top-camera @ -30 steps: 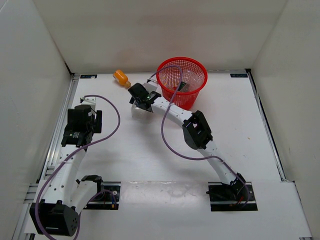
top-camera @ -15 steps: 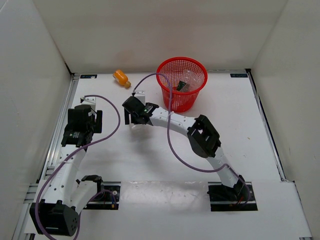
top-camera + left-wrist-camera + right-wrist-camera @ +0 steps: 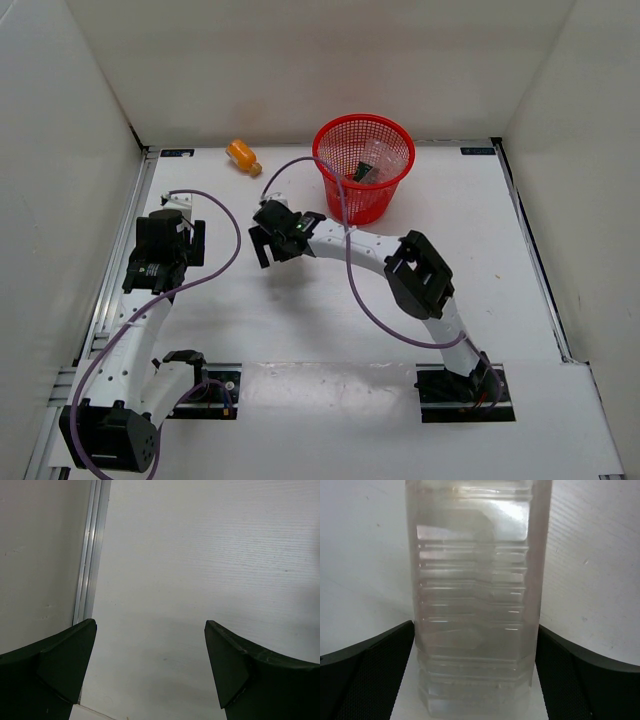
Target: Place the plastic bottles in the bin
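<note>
Clear ribbed plastic, the squarish bottle (image 3: 475, 555) sits dead ahead inside the wide-spread right gripper (image 3: 476, 627), long axis running straight away from it.

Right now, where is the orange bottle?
In the top external view, the orange bottle lies on the table near its far edge, to the left of the red bin and apart from it.
</note>
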Motion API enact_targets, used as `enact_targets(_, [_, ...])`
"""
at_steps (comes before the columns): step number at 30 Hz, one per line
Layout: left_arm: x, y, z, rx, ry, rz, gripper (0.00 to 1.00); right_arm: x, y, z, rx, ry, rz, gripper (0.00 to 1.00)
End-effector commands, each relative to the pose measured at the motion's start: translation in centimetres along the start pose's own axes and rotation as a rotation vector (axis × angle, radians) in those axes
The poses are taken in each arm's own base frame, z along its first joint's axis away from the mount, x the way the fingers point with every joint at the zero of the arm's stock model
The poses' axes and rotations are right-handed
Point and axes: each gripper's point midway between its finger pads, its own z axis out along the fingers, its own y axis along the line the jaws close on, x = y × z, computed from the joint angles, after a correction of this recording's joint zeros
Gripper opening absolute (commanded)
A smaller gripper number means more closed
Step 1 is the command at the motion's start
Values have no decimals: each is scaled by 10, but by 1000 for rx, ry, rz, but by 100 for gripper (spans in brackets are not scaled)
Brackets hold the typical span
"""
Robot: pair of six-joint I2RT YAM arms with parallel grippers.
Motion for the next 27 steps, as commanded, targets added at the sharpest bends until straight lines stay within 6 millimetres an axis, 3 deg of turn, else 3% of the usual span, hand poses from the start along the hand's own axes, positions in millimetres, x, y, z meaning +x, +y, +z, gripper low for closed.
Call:
enact_targets(1, [-12, 0, -5, 10, -44, -25, 100, 30, -5, 12, 43, 95, -126, 99])
enact_targets(2, [-12, 0, -5, 10, -44, -25, 100, 21, -4, 12, 50, 78, -133, 99])
enact_targets(8, [-12, 0, -5, 10, -44, -25, 100, 28, -17, 22, 125, 108, -167, 99])
enact_targets(10, [-12, 0, -5, 10, -44, -25, 100, 28, -16, 18, 116, 84, -136, 94])
enact_targets(14, [-12, 1, -5, 10, -44, -16, 100, 13, -12, 1, 88, 21, -91, 54])
enact_targets(16, [-12, 1, -5, 10, -44, -16, 100, -5, -8, -14, 64, -29, -85, 44])
enact_targets(18, [-11, 0, -3, 11, -36, -13, 100, -33, 2, -31, 25, -113, -73, 31])
enact_targets(19, [-11, 0, -3, 11, -36, -4, 100, -53, 6, -52, 0, -172, -77, 28])
enact_targets(23, [-31, 5, -5, 6, -62, 6, 100, -133, 11, -128, -36, -452, -81, 27])
enact_targets(24, [-37, 6, -6, 4, -69, 14, 100, -160, 1, -156, -35, -551, -49, 27])
enact_targets(26, [-58, 7, -7, 20, -100, 18, 100, -190, -18, -187, -3, -661, -18, 27])
enact_targets(27, [-67, 7, -8, 32, -113, 33, 100, -213, -35, -212, 2, -745, 22, 27])
